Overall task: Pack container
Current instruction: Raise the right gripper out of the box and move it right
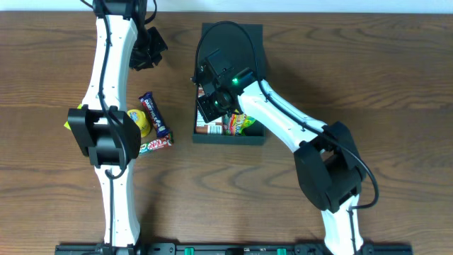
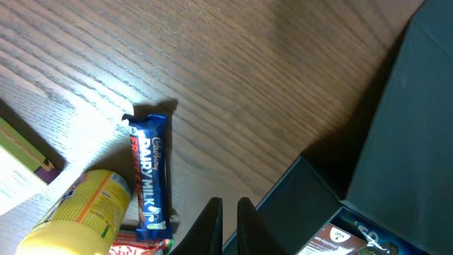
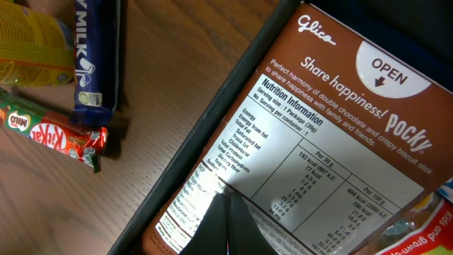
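The dark teal container lies at the table's centre with its flap lid open towards the far side. It holds a brown Pocky box and some bright snack packets. My right gripper is shut and empty, with its tips above the Pocky box inside the container. My left gripper is shut and empty, hovering above bare wood just left of the container, near its lid.
Left of the container lie a blue Dairy Milk bar, a yellow packet and a red KitKat. They also show in the right wrist view: bar, KitKat. A pale box corner lies further left.
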`<move>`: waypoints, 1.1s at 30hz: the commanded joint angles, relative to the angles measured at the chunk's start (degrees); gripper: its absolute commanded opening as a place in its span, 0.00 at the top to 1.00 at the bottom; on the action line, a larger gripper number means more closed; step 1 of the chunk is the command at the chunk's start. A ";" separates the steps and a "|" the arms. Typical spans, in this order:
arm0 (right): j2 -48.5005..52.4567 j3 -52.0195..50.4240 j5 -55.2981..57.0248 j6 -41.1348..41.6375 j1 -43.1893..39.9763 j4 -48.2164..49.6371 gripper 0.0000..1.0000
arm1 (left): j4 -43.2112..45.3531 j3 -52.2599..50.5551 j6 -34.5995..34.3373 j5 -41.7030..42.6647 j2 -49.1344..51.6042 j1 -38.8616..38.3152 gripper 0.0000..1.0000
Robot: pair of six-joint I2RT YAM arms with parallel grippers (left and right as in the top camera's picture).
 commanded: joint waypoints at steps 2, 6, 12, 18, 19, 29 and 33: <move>1.38 -0.33 -0.22 -1.77 0.72 -0.04 0.99 | 0.15 0.00 0.98 0.22 0.17 0.31 0.90; 2.99 -0.37 -0.26 -1.77 0.72 -0.20 0.99 | 0.17 0.00 0.98 0.22 0.17 0.28 0.90; 2.75 -0.22 -0.28 -1.77 0.39 0.17 0.99 | 0.24 0.00 1.01 0.22 0.17 0.31 0.90; -5.25 0.70 -0.22 -1.77 -2.78 0.72 0.99 | 0.24 0.00 1.03 0.17 0.17 0.35 0.90; -6.67 0.70 -0.09 -1.77 -3.65 0.96 0.99 | 0.24 0.00 1.03 0.17 0.17 0.35 0.91; -10.99 0.70 0.61 -3.58 -14.47 -3.45 0.99 | -5.84 0.07 0.00 -4.22 -0.70 1.95 0.94; -10.99 0.70 0.61 -5.84 -16.76 -3.74 0.99 | -9.25 0.07 -0.92 -6.25 -4.35 4.98 0.94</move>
